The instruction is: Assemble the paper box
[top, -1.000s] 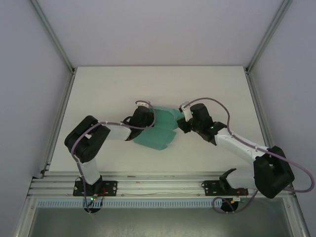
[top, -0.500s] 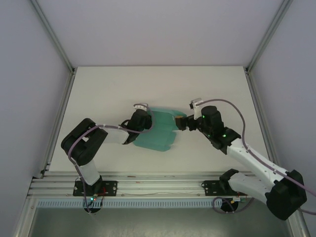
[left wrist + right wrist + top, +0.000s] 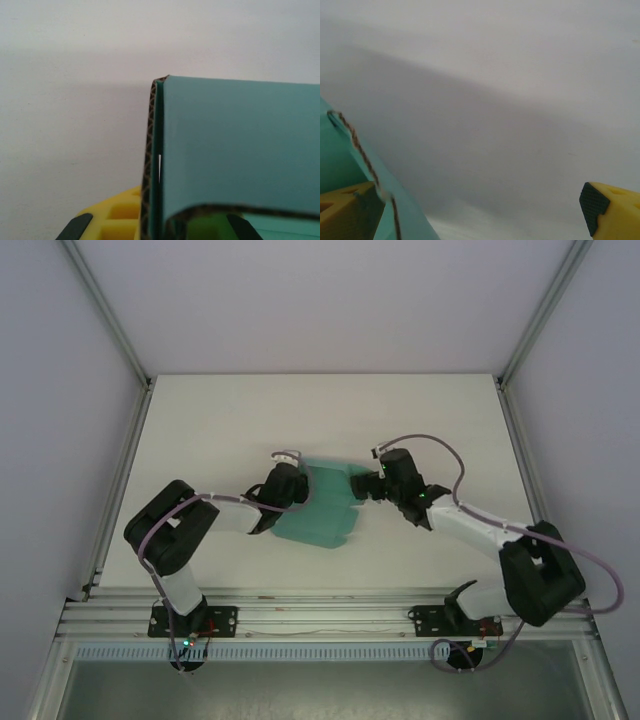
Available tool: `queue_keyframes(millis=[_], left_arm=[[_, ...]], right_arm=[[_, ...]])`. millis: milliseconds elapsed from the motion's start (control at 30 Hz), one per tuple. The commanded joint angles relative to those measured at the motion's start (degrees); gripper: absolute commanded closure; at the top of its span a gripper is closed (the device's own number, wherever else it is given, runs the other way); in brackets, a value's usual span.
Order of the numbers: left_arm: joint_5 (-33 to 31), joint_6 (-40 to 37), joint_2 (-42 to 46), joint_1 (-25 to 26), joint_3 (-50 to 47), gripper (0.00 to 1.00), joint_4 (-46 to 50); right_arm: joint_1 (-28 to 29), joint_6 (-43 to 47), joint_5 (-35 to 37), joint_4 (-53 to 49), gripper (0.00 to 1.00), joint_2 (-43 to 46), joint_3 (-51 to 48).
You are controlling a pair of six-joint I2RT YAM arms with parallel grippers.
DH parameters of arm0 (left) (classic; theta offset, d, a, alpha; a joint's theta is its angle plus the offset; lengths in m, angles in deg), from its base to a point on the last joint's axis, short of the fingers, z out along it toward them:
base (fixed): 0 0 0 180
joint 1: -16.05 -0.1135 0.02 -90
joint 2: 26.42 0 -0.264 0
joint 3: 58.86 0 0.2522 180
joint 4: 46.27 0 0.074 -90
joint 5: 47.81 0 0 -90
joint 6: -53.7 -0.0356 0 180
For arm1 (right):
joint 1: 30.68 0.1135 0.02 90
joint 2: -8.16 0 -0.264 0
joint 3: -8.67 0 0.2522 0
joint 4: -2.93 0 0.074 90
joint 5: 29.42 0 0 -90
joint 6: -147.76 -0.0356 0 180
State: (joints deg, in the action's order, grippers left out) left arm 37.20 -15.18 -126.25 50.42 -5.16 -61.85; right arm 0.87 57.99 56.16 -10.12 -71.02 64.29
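From above, the paper box (image 3: pixel 322 508) lies on the white table (image 3: pixel 200 430), near its middle, between the two arms. It is a low teal shape with rounded flaps along its near-right edge. The left gripper (image 3: pixel 298 490) sits at the box's left edge, touching it. The right gripper (image 3: pixel 360 485) is at the box's upper right corner, at or just beside the card. Whether the box has a closed hollow cannot be told from here.

In the left wrist view, the paper box (image 3: pixel 235 145) takes up the right half of the view. A folded teal panel with a brown corrugated edge rises straight out of the left gripper (image 3: pixel 157 227). The yellow fingers (image 3: pixel 117 220) are clamped tight on the card.

In the right wrist view, the right gripper (image 3: pixel 480 212) has its jaws spread wide and grips nothing. A corner of the paper box (image 3: pixel 340 160) lies against its left finger (image 3: pixel 342 212), and the bare table shows between the two fingers.
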Motion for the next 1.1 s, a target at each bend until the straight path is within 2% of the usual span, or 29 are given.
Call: queue_keyframes(millis=[0, 100, 233, 300, 500, 733, 867, 1067], left_arm=[[0.16, -1.0, -0.28, 1.02, -0.68, 1.0, 1.53], [-0.39, -1.58, -0.26, 1.79, -0.75, 1.0, 1.18], [-2.66, -1.36, -0.31, 2.78, -0.07, 1.0, 2.37], [-3.96, 0.18, -0.18, 2.81, 0.56, 1.0, 3.79], [-6.65, 3.02, 2.04, 2.8, 0.66, 1.0, 5.14], [-11.67, 3.12, 6.51, 2.72, 3.52, 1.0, 11.94], [-12.52, 3.64, 8.61, 2.7, 4.36, 1.0, 14.21], [-13.2, 2.98, 10.8, 2.72, 4.35, 1.0, 15.19]], right_arm=[[0.25, 0.02, -6.3, 5.91, 0.0, -2.95, 3.21], [1.66, -1.41, -3.64, 10.11, 0.0, -5.53, 3.74], [5.78, -0.99, 11.71, 14.13, 0.0, -8.12, 4.71], [6.67, -1.63, 15.56, 12.72, 0.0, -8.32, 5.54], [7.04, -6.03, 18.95, 7.46, 0.0, -1.62, 1.36], [6.74, -8.45, 24.18, 2.64, 0.0, 9.51, -7.47], [5.29, -10.85, 22.3, -1.27, 0.0, 10.38, -8.63], [4.49, -11.57, 20.76, -0.44, 0.0, 7.7, -8.06]])
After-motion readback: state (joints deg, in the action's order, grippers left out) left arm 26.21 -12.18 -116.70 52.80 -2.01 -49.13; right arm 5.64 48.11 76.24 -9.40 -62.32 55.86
